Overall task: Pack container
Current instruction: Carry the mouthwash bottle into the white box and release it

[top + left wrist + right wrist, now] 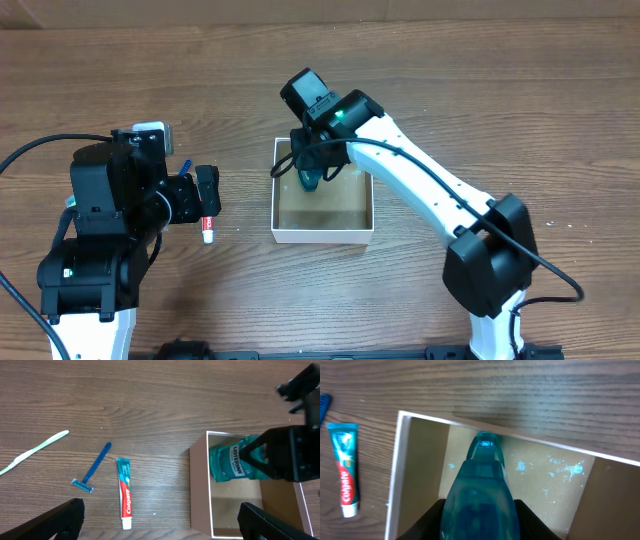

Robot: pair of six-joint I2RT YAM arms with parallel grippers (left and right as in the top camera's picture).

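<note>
— As the overhead camera looks down, where does the container point(323, 237) sit?

— Near the middle of the wooden table point(500, 90), between the two arms. It is a shallow square box with white walls and a brown floor, open at the top.

— Is anything in it?

— A teal mouthwash bottle point(308, 181) is inside the walls, in the corner toward the table's far edge and left side. Its cap points at the far wall. Whether it rests on the floor, I cannot tell.

— What holds it?

— The right gripper point(312, 172), pinching the bottle's body from both sides.

— And the other arm?

— The left gripper point(160, 524) hangs nearer the table's left edge, its fingers spread wide apart.

— What lies outside the box?

— A red and white toothpaste tube point(125, 492) lies to the left of the box, apart from it. Just beside the tube is a blue razor point(95, 467), and farther from the box still, a white and green toothbrush point(35, 452).
</note>
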